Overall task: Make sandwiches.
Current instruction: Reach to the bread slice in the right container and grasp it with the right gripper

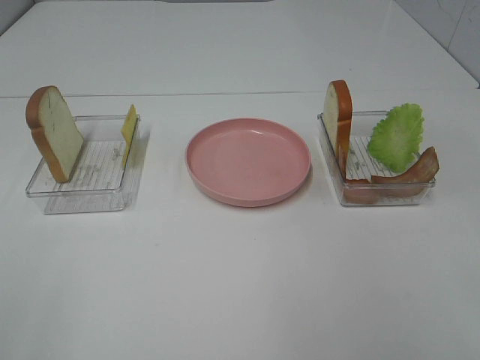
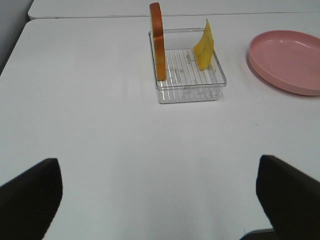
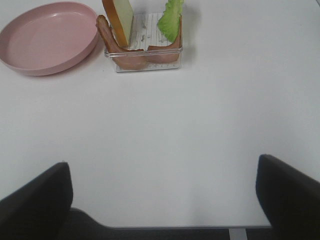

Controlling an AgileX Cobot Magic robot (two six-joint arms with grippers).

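Observation:
A bread slice point(image 1: 54, 131) stands upright in the left clear tray point(image 1: 82, 196), with a yellow cheese slice point(image 1: 129, 133) leaning at the tray's other side; both show in the left wrist view, the bread point(image 2: 158, 41) and the cheese point(image 2: 204, 46). A second bread slice point(image 1: 338, 116), green lettuce point(image 1: 396, 135) and a bacon strip point(image 1: 397, 178) sit in the right clear tray point(image 1: 334, 180); the right wrist view shows them too, the bread point(image 3: 119, 19), the lettuce point(image 3: 170, 19) and the bacon point(image 3: 130, 54). My left gripper point(image 2: 160, 200) and right gripper point(image 3: 162, 200) are open, empty and well back from the trays.
A round pink plate point(image 1: 248, 160) lies between the two trays, with nothing on it. It also shows in the left wrist view point(image 2: 287, 60) and the right wrist view point(image 3: 47, 37). The white table point(image 1: 240, 285) stretches in front of the trays.

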